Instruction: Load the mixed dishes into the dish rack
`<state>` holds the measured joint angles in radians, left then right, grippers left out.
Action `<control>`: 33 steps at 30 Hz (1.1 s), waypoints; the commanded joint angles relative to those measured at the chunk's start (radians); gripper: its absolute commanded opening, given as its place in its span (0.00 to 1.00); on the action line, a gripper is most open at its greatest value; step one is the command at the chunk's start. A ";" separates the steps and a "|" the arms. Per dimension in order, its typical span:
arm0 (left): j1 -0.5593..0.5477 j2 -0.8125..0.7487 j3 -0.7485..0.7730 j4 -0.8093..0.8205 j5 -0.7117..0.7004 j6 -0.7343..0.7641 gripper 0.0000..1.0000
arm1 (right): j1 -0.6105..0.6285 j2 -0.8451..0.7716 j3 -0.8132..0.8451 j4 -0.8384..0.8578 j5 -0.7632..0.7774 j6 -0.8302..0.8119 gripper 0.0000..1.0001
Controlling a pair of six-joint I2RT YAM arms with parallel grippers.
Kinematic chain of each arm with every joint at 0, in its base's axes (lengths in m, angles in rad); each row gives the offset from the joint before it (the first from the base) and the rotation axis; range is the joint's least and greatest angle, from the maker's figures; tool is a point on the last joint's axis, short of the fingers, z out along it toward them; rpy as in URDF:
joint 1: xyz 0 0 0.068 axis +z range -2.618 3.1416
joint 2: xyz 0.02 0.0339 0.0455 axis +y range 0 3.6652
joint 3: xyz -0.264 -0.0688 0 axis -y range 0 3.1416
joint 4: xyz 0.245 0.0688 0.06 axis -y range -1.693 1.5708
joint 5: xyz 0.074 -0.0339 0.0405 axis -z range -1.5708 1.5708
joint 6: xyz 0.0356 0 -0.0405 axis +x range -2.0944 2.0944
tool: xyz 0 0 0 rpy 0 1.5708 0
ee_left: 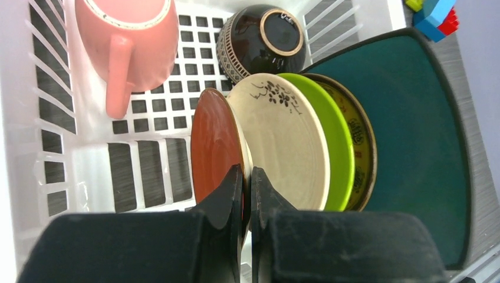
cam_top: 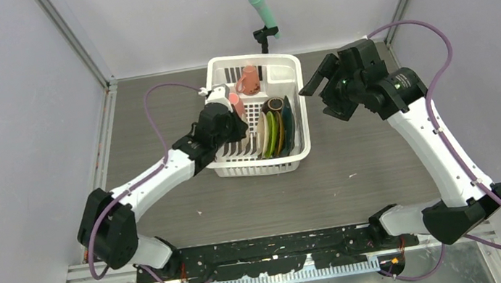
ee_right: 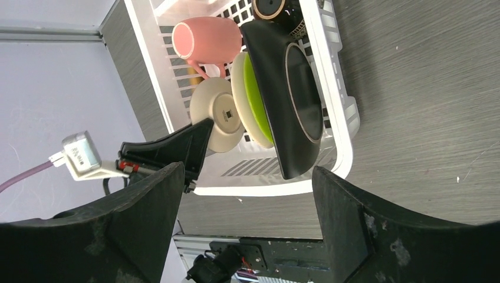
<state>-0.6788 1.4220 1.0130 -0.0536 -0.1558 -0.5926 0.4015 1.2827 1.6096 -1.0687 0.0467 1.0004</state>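
Note:
The white dish rack (cam_top: 291,63) (ee_left: 53,118) (ee_right: 337,88) stands at the back middle of the table. Plates stand on edge inside it: the red-orange dish (ee_left: 212,138), a cream plate (ee_left: 283,141) (ee_right: 217,115), a green plate (ee_left: 337,141) (ee_right: 257,97), a yellow patterned plate (ee_left: 364,150) and the dark teal plate (ee_left: 413,135) (ee_right: 295,100). A small brown bowl (ee_left: 259,38) (cam_top: 273,104) and a pink mug (ee_left: 127,35) (ee_right: 206,38) lie beyond them. My left gripper (ee_left: 246,188) (cam_top: 239,122) is inside the rack, shut on the red-orange dish's rim. My right gripper (ee_right: 247,171) (cam_top: 323,92) hangs open and empty to the right of the rack.
A mint-green cylinder on a black stand (cam_top: 261,5) rises just behind the rack. Small coloured toy blocks (ee_left: 433,15) lie on the table past the rack's far corner. Grey walls close in the table on the left, right and back.

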 commanded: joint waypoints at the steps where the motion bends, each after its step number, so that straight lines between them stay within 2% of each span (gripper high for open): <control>1: 0.001 0.034 0.050 0.011 -0.014 -0.048 0.00 | -0.007 -0.004 0.004 0.035 0.006 -0.010 0.85; 5: 0.001 0.067 0.053 0.006 -0.015 -0.044 0.01 | -0.011 -0.005 -0.003 0.035 -0.002 -0.013 0.85; 7: 0.001 0.083 0.057 -0.007 -0.027 -0.047 0.09 | -0.013 -0.006 -0.004 0.035 -0.004 -0.018 0.85; 9: 0.001 0.100 0.075 -0.039 0.003 -0.039 0.00 | -0.015 -0.007 -0.005 0.035 -0.007 -0.024 0.85; 11: 0.001 0.114 0.095 -0.075 0.008 -0.053 0.01 | -0.018 -0.009 -0.005 0.036 -0.009 -0.026 0.85; 15: 0.002 0.127 0.118 -0.093 0.029 -0.049 0.31 | -0.025 -0.011 -0.007 0.035 -0.015 -0.030 0.85; 17: 0.002 0.113 0.117 -0.084 0.050 0.007 0.64 | -0.028 -0.013 -0.007 0.032 -0.016 -0.036 0.86; 18: 0.002 0.100 0.110 -0.079 0.040 0.003 0.76 | -0.032 -0.014 -0.006 0.029 -0.015 -0.045 0.86; 21: 0.002 0.051 0.105 -0.086 0.034 0.014 0.98 | -0.043 -0.026 -0.016 0.029 -0.012 -0.078 0.87; 24: 0.004 0.003 0.129 -0.145 0.018 0.046 1.00 | -0.057 -0.042 -0.049 0.045 0.005 -0.156 0.87; 26: 0.011 -0.047 0.138 -0.184 -0.008 0.083 1.00 | -0.059 -0.064 -0.089 0.062 0.068 -0.200 0.86; 29: 0.073 -0.144 0.117 -0.188 -0.042 0.162 1.00 | -0.059 -0.143 -0.222 0.131 0.252 -0.243 0.81; 31: 0.164 -0.202 0.094 -0.182 -0.036 0.166 1.00 | -0.059 -0.219 -0.338 0.242 0.313 -0.315 0.80; 33: 0.264 -0.244 0.083 -0.200 -0.028 0.159 1.00 | -0.059 -0.310 -0.477 0.460 0.324 -0.395 0.79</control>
<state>-0.5686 1.2819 1.0973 -0.2432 -0.1440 -0.4808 0.3450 1.1141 1.3113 -0.9257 0.2184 0.7746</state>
